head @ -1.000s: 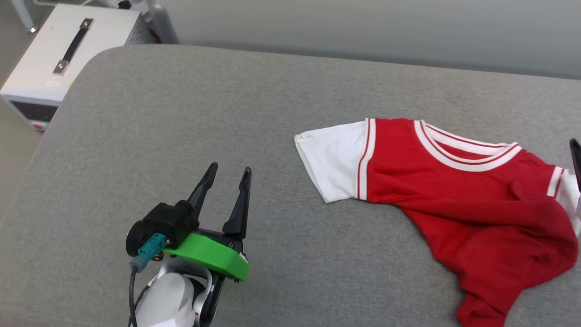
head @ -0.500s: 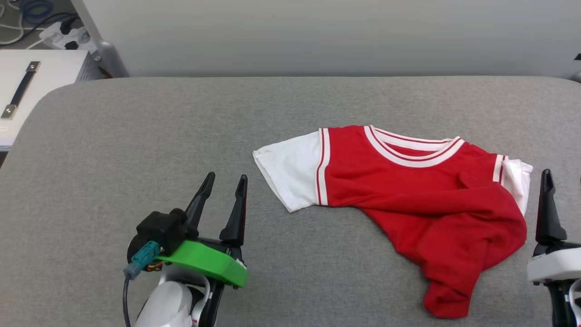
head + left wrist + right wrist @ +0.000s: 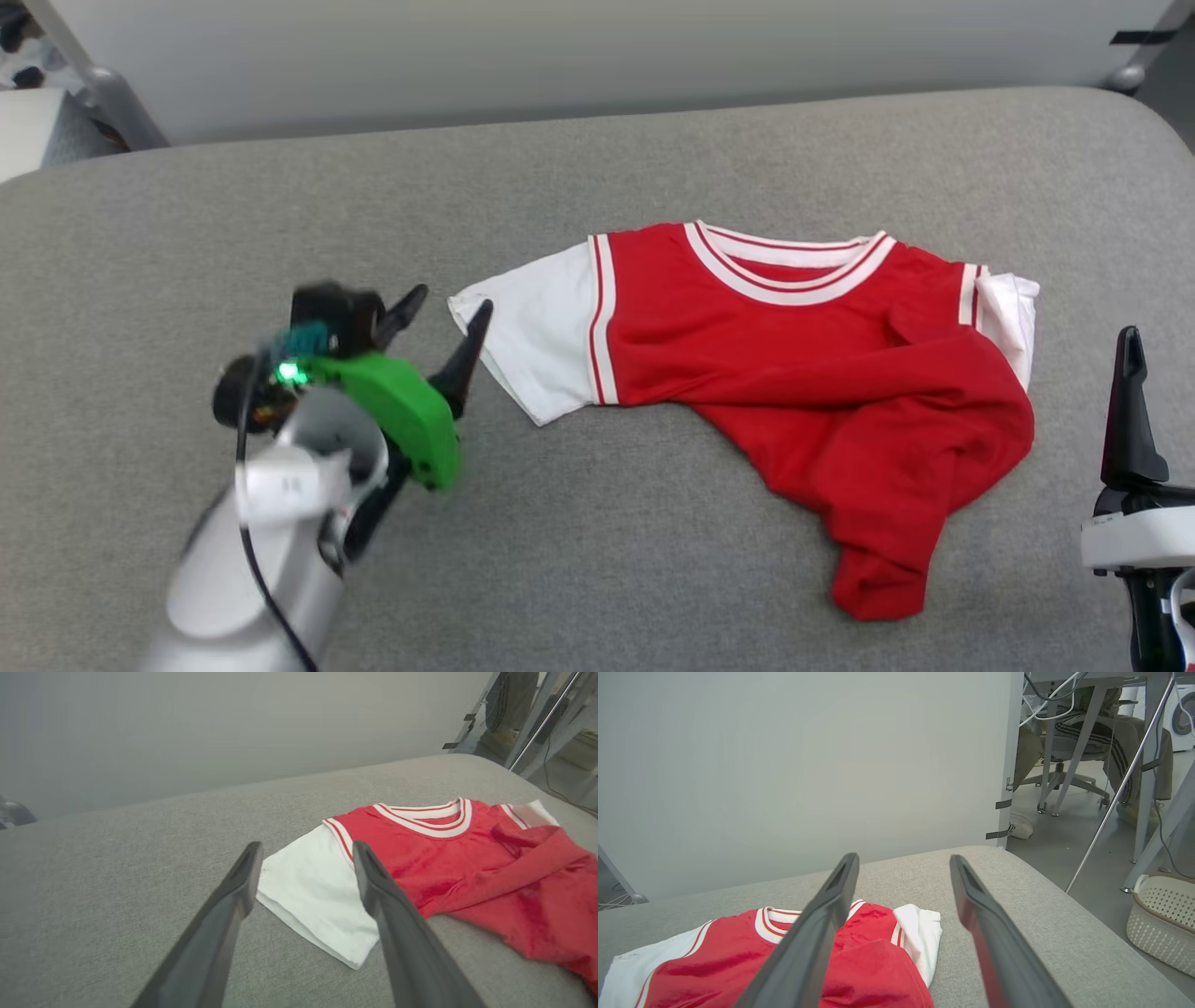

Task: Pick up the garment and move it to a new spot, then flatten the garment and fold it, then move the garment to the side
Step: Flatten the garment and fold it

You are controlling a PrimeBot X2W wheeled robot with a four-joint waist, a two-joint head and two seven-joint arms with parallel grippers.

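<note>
The left pincer (image 3: 453,303), long dark fingers on a green mount, stands wide open and empty, tips just beside a white sleeve; the right pincer (image 3: 903,858) gapes empty near the other sleeve; between them the rumpled red jersey-style T-shirt with striped collar (image 3: 794,373) lies on the grey fabric-covered counter (image 3: 560,560); beyond, a pale wall (image 3: 560,56).

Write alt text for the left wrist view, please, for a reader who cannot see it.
The left gripper, its two dark fingers spread open, points at the white sleeve of a crumpled red garment lying on a grey padded surface.
</note>
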